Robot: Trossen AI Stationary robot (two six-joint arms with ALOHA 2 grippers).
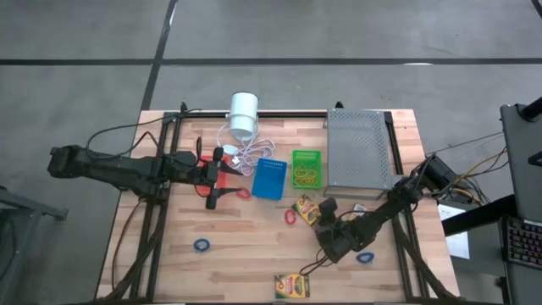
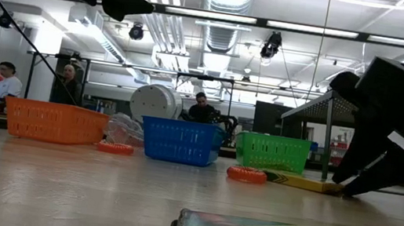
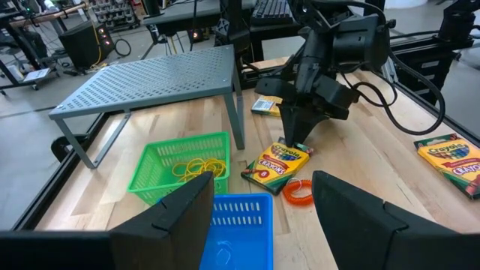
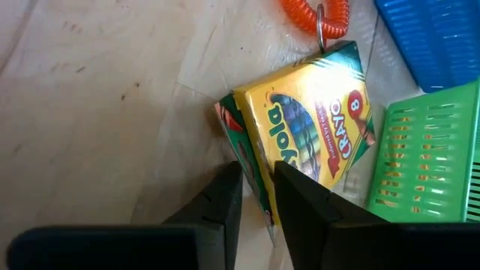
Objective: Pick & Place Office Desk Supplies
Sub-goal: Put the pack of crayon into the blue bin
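Observation:
My right gripper [image 1: 325, 215] points down at a yellow-green crayon box [image 1: 305, 208] lying mid-table and is closing on it. A second crayon box [image 1: 291, 285] lies flat by the near edge. My left gripper [image 1: 222, 176] hovers open over the red-orange basket [image 1: 227, 175], facing the blue basket [image 3: 236, 225], and holds nothing. The green basket [image 1: 306, 168] holds yellow bands. Red coiled bands [image 1: 290, 218] [image 1: 244, 193] and blue bands [image 1: 201, 246] [image 1: 365, 257] lie loose on the wood. My right gripper [image 4: 256, 176] has its two fingers set about the crayon box, not yet closed on it, at a corner, on the narrow side wall [image 4: 244, 161]. The fingers [image 3: 296, 139] come slanting down from the table's right. The box's yellow face [image 4: 307, 127] shows; in the low view the box [image 2: 292, 179] sits low on the table.
A large grey perforated tray [image 1: 360, 151] stands on legs at the far right, beside the green basket. A white cylinder [image 1: 244, 114] with coiled cord sits at the far edge. Bare wood lies left of the near crayon box. People show in the room behind.

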